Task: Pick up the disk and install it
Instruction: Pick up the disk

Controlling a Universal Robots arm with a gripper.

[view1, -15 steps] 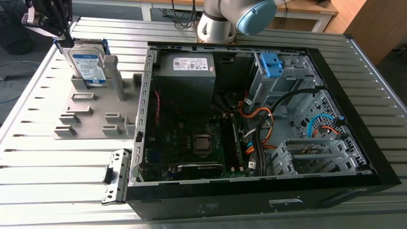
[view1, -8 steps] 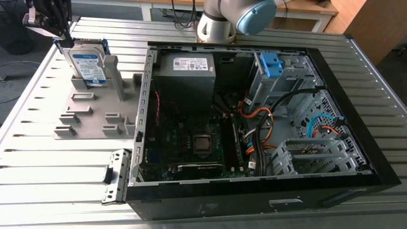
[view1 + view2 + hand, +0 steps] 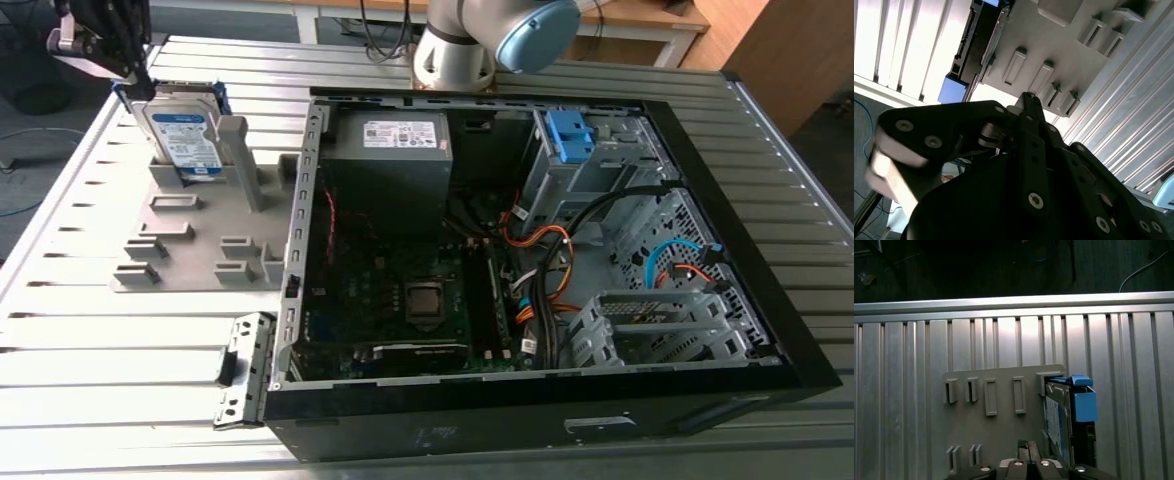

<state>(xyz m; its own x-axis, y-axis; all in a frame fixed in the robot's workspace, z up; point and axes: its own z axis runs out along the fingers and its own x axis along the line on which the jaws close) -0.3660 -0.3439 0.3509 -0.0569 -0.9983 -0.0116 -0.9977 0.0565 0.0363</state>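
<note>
The disk (image 3: 187, 135) stands on edge in a slot of the grey rack (image 3: 187, 255). Its white-and-blue label shows in the exterior view, and its blue frame shows along its edge in the first wrist view (image 3: 1060, 425). The rack lies on the slatted table (image 3: 94, 350), just beside the open computer case (image 3: 307, 250), on the exterior view's left. Inside the case, a blue bracket (image 3: 570, 135) sits at the drive bay, well apart from the disk. The gripper (image 3: 127, 62) hangs just above the disk's top edge, toward its corner on the exterior view's left. Whether it touches the disk cannot be told, but it is closed. The pick-up appears to be the step in hand, with nothing lifted yet: the disk sits fully in its slot. Judging from this, a grasp calls for lining up squarely over the thin top edge. A straight pull along the slot walls should keep the frame from catching.
</note>
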